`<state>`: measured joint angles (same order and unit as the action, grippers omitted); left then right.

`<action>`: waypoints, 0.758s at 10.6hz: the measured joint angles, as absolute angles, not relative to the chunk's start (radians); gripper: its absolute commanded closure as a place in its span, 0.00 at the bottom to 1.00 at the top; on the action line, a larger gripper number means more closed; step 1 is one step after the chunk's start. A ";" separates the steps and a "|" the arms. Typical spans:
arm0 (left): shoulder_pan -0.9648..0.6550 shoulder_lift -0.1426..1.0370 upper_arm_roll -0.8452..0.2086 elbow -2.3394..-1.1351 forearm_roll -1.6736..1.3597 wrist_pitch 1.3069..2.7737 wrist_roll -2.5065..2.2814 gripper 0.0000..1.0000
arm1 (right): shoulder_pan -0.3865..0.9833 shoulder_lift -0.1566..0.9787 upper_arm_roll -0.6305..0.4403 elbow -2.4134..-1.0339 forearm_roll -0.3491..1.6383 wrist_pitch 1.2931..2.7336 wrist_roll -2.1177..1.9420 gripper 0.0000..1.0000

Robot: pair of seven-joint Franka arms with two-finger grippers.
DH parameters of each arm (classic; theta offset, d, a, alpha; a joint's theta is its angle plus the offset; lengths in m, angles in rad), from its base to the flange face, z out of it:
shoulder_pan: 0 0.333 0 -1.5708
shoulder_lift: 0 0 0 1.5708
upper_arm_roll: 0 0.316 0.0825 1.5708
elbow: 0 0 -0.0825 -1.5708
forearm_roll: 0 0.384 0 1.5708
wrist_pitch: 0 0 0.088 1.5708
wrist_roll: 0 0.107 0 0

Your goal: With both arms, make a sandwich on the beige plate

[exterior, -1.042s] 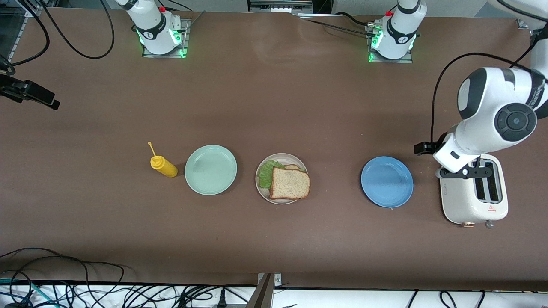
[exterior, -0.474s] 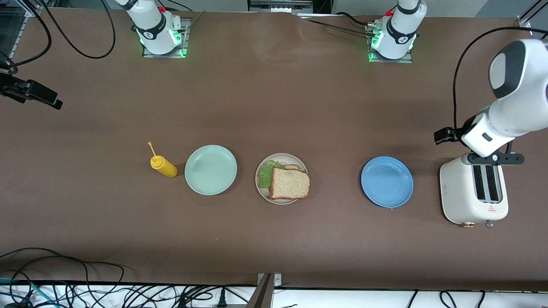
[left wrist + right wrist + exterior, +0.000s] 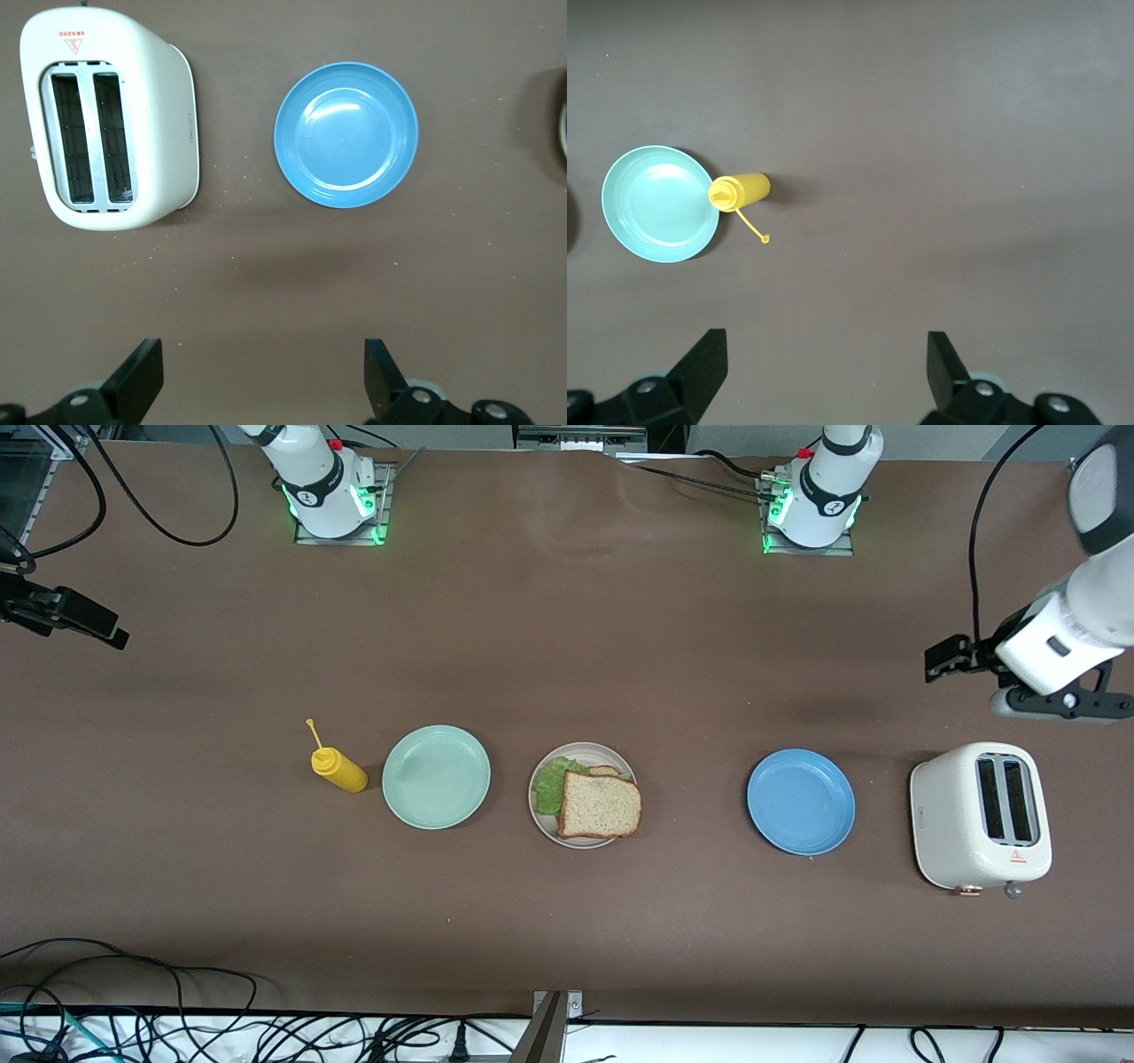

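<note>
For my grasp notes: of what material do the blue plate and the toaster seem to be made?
The blue plate: probably plastic or melamine, smooth and semi-glossy, with soft light reflections on its surface. The toaster: cream shell, likely matte plastic or painted metal, with an even, dull sheen; I cannot tell which.

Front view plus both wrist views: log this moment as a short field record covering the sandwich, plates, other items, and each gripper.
sandwich: assembled sandwich on the beige plate, lettuce showing under the top slice
mint green plate: bare, between the beige plate and the mustard bottle
blue plate: bare, between the beige plate and the toaster
toaster slots: no bread visible
left gripper: open, holding nothing, over bare table at the left arm's end
right gripper: open, holding nothing, over bare table at the right arm's end
</note>
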<state>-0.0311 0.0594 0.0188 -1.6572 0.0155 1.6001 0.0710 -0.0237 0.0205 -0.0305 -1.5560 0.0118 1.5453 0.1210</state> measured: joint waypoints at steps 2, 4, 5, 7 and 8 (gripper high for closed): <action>-0.031 0.044 0.024 -1.612 0.007 1.577 0.084 0.00 | -0.024 0.020 -0.023 -1.556 0.012 1.544 0.121 0.00; -0.033 0.019 0.023 -1.596 0.007 1.571 0.085 0.00 | -0.023 0.020 -0.018 -1.556 0.012 1.544 0.121 0.00; -0.033 0.007 0.022 -1.590 0.007 1.564 0.085 0.00 | -0.024 0.020 -0.018 -1.556 0.012 1.544 0.121 0.00; -0.033 -0.005 0.022 -1.563 0.007 1.521 0.085 0.00 | -0.024 0.020 -0.018 -1.556 0.012 1.544 0.121 0.00; -0.033 -0.007 0.021 -1.551 0.007 1.497 0.085 0.00 | -0.023 0.020 -0.018 -1.556 0.012 1.544 0.121 0.00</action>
<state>-0.0333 -0.0065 0.0215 -1.5505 0.0068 1.4974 0.0851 -0.0235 0.0201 -0.0175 -1.5560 0.0118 1.5439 0.1210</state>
